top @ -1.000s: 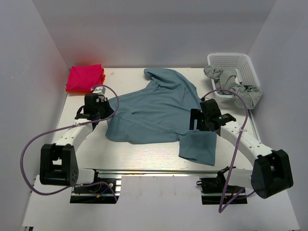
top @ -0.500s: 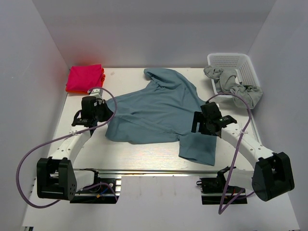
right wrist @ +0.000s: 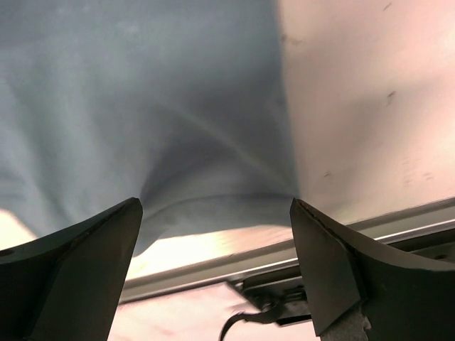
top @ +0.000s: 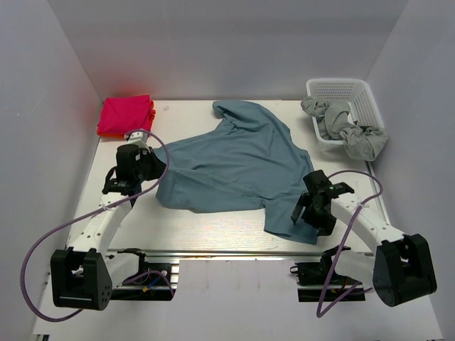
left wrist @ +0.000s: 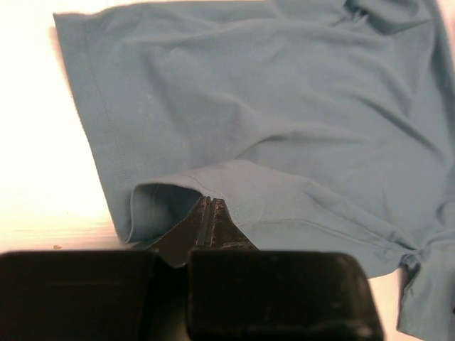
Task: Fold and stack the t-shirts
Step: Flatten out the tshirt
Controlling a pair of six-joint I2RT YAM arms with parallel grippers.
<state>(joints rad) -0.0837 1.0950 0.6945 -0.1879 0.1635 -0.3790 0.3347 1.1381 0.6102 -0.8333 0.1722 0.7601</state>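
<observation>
Top view had the teal shirt (top: 234, 160) spread rumpled across the middle of the table (top: 213, 231), collar end toward the right and one flap trailing down toward the front right edge. A folded pink shirt (top: 126, 114) sat in the back left corner, well apart from it. Over on the right, grey shirts (top: 352, 131) were slumped in the basket (top: 345, 89), one spilling out over its near rim.

What the overhead didn't give me was the grip detail, since both arms just looked like black lumps at the teal shirt's edges, one on the left side and one at the front right flap.

Left wrist view sorted that out. The left gripper (left wrist: 208, 206) was clamped fully together, tips right on the hem where the cloth puckered up into a little raised fold with a shadowed pocket beside it. It looked like it had a pinch of the teal shirt's edge.

Right wrist view was the opposite story. The right gripper (right wrist: 215, 206) was spread wide, fingers (right wrist: 71, 270) far out at each side of the frame with nothing between them. It hung over the flap's corner, with bare table to the right and the metal rail (right wrist: 284, 256) at the table's front just below. That rail clearly registered from above.
</observation>
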